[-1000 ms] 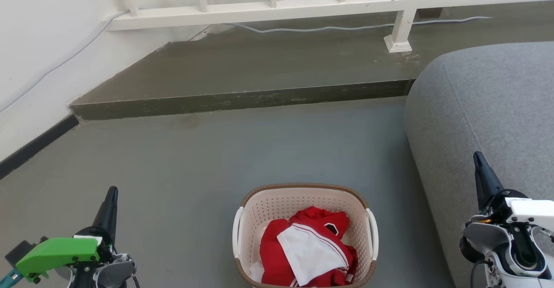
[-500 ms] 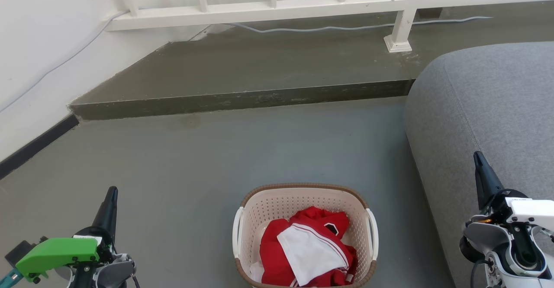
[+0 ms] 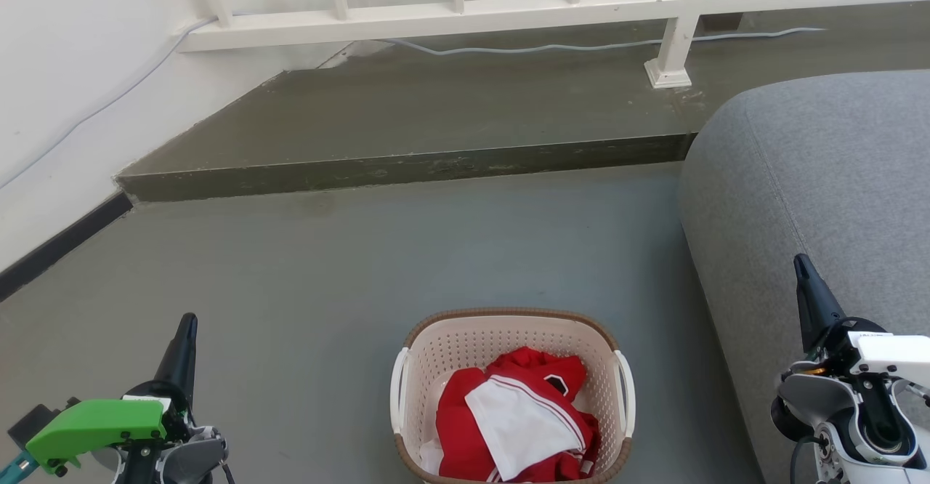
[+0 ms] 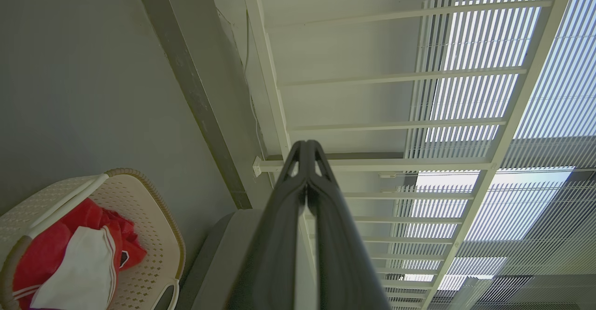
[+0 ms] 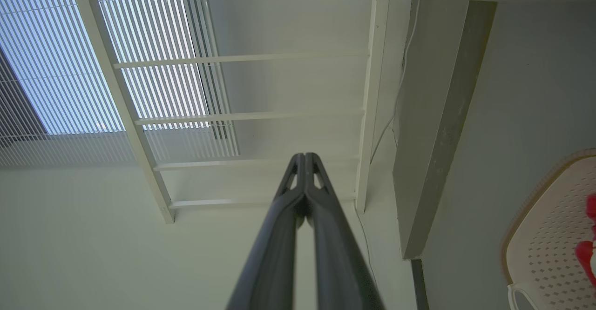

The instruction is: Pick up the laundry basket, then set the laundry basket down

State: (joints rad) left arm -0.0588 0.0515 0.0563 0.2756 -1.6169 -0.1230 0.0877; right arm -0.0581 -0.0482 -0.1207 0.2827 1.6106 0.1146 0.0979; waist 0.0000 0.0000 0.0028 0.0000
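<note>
There is one laundry basket [image 3: 501, 342] at six o'clock, one grey sofa [image 3: 814, 179] at three, and two grippers: left gripper [image 3: 187, 322] at seven, right gripper [image 3: 801, 264] at five.

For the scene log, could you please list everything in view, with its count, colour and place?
basket: one, cream with brown rim and white handles, on the floor, bottom centre
clothes: one heap, red and white, inside the basket
floor: one, grey, across the middle
step: one, dark grey, raised behind the floor
railing: one, white, along the top, on the step
cable: one, pale grey, under the railing
sofa: one, grey, at the right
wall: one, white with dark skirting, at the left
left gripper: one, dark fingers shut, lower left, apart from the basket
right gripper: one, dark fingers shut, lower right, in front of the sofa
</note>
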